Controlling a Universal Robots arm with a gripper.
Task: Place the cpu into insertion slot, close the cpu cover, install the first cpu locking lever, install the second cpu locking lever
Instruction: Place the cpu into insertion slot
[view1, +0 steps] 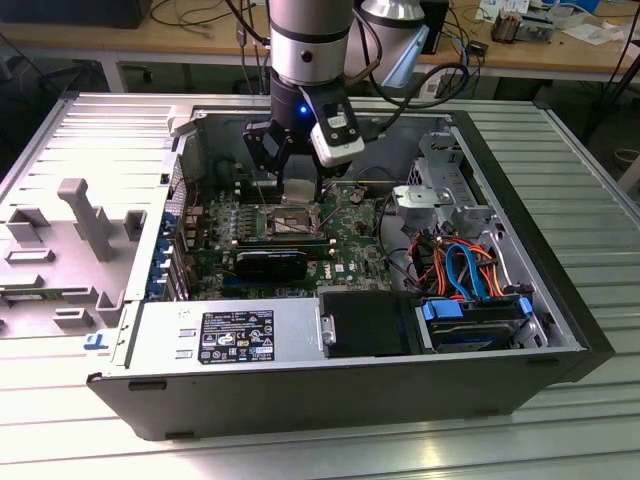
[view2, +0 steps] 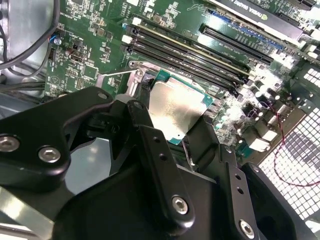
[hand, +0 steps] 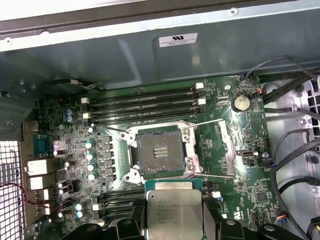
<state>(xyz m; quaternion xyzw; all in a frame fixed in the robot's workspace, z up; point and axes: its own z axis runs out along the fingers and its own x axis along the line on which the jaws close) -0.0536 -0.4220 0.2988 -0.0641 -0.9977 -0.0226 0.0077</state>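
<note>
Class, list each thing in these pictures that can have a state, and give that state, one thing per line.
gripper, shut on the cpu
cpu, gripped, not seated
insertion slot, empty and uncovered
cpu cover, swung open
computer case, side open

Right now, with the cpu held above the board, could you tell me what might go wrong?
The gripper is shut on the cpu by its edges; a slip might drop it onto the motherboard. In the first wrist view the cpu looks offset from the insertion slot, not over it; lowering it misaligned could damage the slot's contacts.
</note>
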